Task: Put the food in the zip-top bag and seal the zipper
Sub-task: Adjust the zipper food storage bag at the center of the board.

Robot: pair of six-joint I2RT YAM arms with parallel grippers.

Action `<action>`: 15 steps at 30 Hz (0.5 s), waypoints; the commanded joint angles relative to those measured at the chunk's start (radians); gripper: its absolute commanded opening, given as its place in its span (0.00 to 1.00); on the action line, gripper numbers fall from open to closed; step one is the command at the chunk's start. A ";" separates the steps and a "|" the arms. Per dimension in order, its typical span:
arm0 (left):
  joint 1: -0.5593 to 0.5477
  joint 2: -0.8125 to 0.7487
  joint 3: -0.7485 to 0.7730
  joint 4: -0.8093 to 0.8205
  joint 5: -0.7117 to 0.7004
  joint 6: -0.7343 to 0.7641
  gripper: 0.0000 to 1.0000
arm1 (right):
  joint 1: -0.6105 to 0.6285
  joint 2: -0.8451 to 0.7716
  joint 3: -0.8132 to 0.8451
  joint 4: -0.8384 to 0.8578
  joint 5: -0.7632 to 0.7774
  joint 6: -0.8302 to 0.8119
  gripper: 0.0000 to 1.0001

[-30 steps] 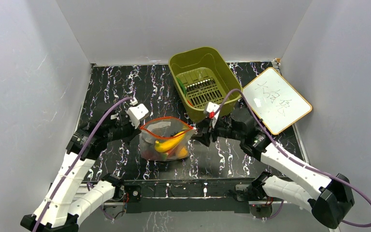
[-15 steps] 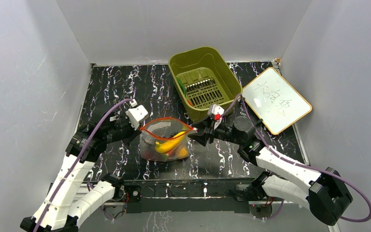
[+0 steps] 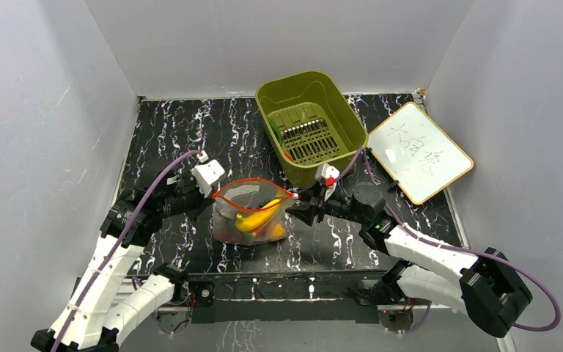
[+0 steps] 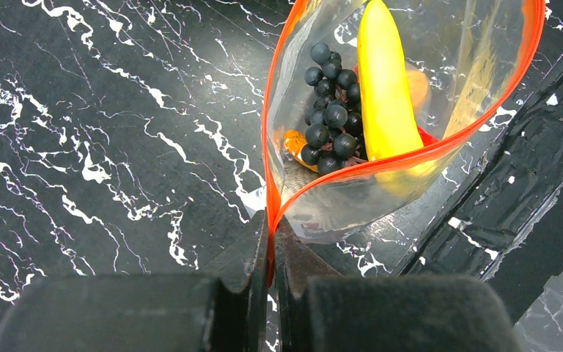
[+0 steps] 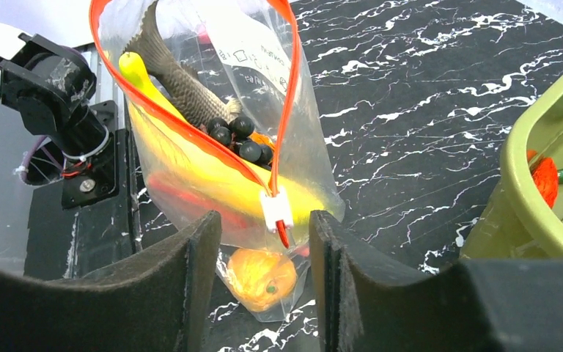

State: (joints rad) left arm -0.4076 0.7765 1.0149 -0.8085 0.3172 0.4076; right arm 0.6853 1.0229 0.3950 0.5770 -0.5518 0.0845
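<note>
The clear zip-top bag (image 3: 253, 214) stands open on the black marbled table, its red-orange zipper (image 3: 254, 180) forming an open loop. Inside are a yellow banana (image 4: 385, 88), a dark grape bunch (image 4: 328, 110), an orange (image 5: 262, 277) and a grey fish-like piece (image 5: 172, 73). My left gripper (image 4: 271, 246) is shut on the zipper's left end; it shows in the top view (image 3: 212, 198). My right gripper (image 5: 264, 253) is open, with the zipper's white slider (image 5: 277, 209) just ahead between its fingers, untouched. It sits at the bag's right corner (image 3: 298, 209).
The olive-green basket (image 3: 341, 110) stands behind the bag, with a red piece (image 5: 546, 180) and a green bit still in it. A whiteboard (image 3: 419, 152) lies at the right. A black rail (image 3: 286, 282) runs along the near edge.
My right gripper has moved only slightly at the bag's right corner, and the slider lies between its open fingers. The left gripper and the bag have stayed put.
</note>
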 commanded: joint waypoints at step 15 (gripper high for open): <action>0.004 -0.016 0.008 0.025 -0.049 -0.023 0.00 | -0.003 -0.052 0.065 0.019 0.032 -0.033 0.00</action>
State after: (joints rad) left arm -0.4076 0.7738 1.0145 -0.8062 0.2974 0.4026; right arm 0.6853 1.0309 0.3889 0.6071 -0.5446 0.0849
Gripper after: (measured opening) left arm 0.015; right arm 0.007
